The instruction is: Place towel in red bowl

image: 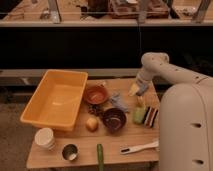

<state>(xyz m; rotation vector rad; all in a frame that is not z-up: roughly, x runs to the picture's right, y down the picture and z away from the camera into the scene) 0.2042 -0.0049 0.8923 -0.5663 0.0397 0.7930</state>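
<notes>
The crumpled grey-blue cloth towel (119,101) is lying on the wooden table (131,138), just right of the round red bowl (95,94). The robot's gripper (136,90) is hovering just right of the towel, slightly farther back; whether it is open or closed cannot be told. A dark round bowl (114,119) is sitting nearer, and a large yellow plastic bin (56,99) is standing at the left.

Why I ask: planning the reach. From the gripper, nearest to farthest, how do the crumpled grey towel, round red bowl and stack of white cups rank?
Gripper: over the table rear.
1. Crumpled grey towel, just beside it.
2. Round red bowl, beyond the towel.
3. Stack of white cups, opposite front corner.
</notes>
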